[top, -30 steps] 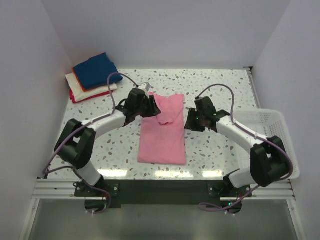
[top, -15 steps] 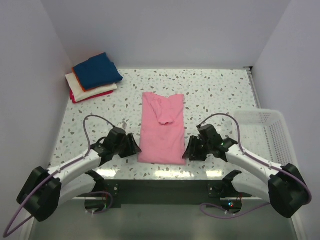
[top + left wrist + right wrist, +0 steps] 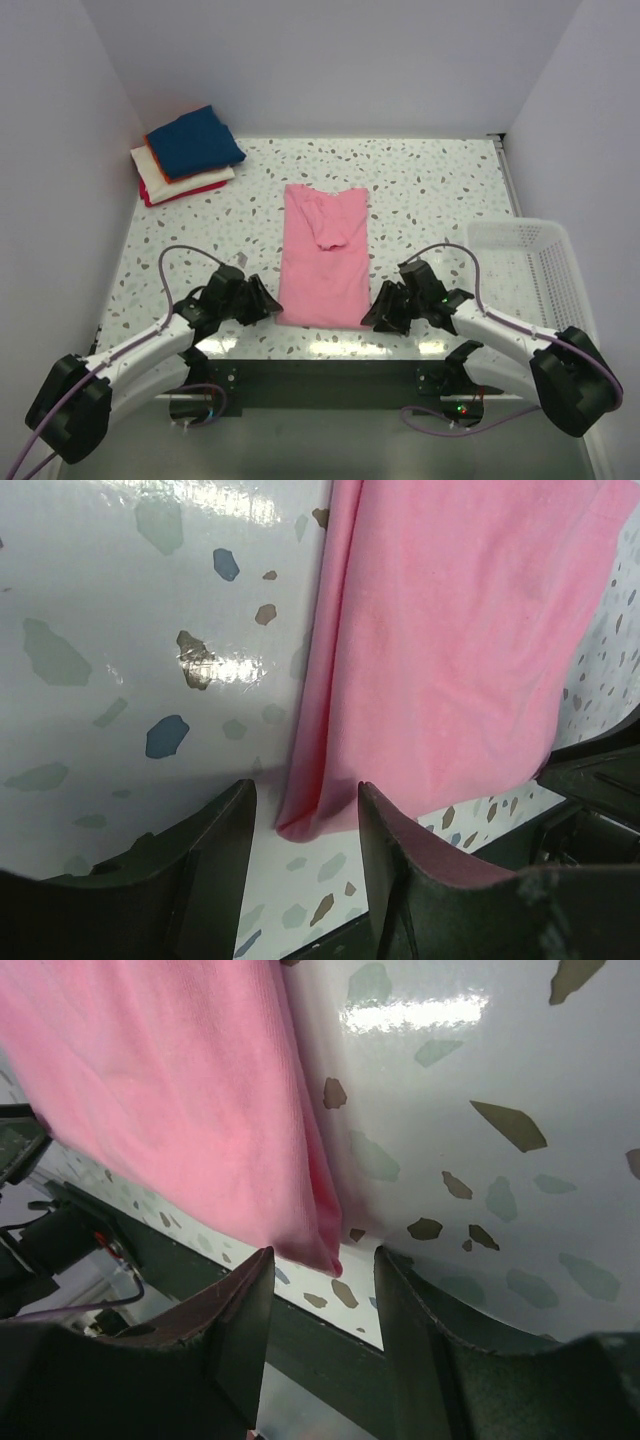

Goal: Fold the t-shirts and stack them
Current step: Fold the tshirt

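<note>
The pink t-shirt (image 3: 322, 258) lies flat as a long folded strip in the middle of the table, collar end far. My left gripper (image 3: 268, 309) is open at its near left corner; in the left wrist view that corner (image 3: 305, 820) sits between the open fingers (image 3: 400, 860). My right gripper (image 3: 372, 314) is open at the near right corner, which lies between the fingers in the right wrist view (image 3: 322, 1245). A stack of folded t-shirts (image 3: 187, 152), navy on top over orange, white and red, sits at the far left.
A white mesh basket (image 3: 545, 262) stands at the right edge of the table. The table's near edge and the dark base rail (image 3: 330, 372) run just below both grippers. White walls close the left, back and right sides.
Both arms drew back from the shirt's far end to its near corners a second ago. In the last half second both grippers edged closer to those corners. The shirt has not moved.
</note>
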Action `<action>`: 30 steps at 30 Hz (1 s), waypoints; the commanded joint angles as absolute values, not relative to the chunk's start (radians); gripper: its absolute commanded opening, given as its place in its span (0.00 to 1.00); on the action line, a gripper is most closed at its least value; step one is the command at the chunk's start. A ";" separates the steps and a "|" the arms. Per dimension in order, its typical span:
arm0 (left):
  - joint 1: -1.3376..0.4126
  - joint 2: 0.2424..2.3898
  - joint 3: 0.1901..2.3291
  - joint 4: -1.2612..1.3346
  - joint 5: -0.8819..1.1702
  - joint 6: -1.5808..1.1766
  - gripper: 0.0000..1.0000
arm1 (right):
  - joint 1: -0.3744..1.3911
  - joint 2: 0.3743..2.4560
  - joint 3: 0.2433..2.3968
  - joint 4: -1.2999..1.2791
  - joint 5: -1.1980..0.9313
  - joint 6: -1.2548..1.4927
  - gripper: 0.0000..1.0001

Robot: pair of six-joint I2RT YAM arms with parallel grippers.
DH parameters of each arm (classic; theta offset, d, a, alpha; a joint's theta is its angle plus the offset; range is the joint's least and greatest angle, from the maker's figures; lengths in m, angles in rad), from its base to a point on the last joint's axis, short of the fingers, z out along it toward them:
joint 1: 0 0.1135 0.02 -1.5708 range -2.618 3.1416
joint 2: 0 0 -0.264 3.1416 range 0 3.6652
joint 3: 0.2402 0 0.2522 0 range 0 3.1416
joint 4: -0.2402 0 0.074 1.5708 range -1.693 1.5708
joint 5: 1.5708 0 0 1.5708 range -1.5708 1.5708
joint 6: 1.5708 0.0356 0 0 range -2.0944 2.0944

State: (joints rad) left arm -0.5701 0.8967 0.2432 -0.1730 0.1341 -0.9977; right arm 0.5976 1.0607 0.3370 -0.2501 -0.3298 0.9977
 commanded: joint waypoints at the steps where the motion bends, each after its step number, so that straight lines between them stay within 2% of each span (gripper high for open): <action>1: -0.572 0.876 0.218 -0.274 0.138 -1.026 0.50 | 0.600 1.078 0.293 -0.170 -0.360 1.065 0.49; 9: -0.574 0.825 0.222 -0.371 0.129 -1.023 0.51 | 0.600 1.085 0.258 -0.138 -0.351 1.100 0.45; 17: -0.578 0.873 0.181 -0.273 0.172 -1.045 0.51 | 0.600 1.075 0.267 -0.160 -0.331 1.088 0.37; 30: -0.603 0.940 0.163 -0.259 0.166 -1.043 0.43 | 0.600 1.072 0.278 -0.170 -0.333 1.072 0.22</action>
State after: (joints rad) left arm -0.5869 0.8970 0.2050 -0.1486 0.1932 -1.0576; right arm 0.5972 1.0779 0.2798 -0.1463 -0.3504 1.0824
